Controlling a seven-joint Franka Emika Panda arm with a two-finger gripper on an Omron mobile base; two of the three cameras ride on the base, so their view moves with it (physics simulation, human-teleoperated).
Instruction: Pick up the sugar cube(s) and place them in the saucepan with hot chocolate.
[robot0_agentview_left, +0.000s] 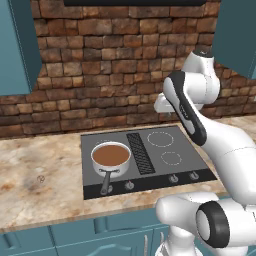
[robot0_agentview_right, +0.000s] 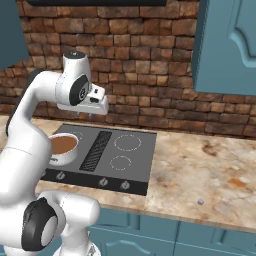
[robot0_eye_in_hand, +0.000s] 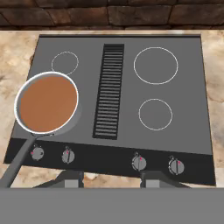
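The saucepan is small, silver and full of smooth brown liquid. It stands on the front left burner of the cooktop, its dark handle pointing toward the front edge. A tiny pale sugar cube lies on the beige counter, right of the cooktop and near the front edge. My gripper hangs high over the cooktop's middle and faces down. Its fingers stand apart with nothing between them, so it is open and far left of the cube.
The dark cooktop has a centre vent, ringed burners and several knobs along its front. A brick wall runs behind the counter. Teal cabinets hang above at both sides. Beige counter stretches right of the stove.
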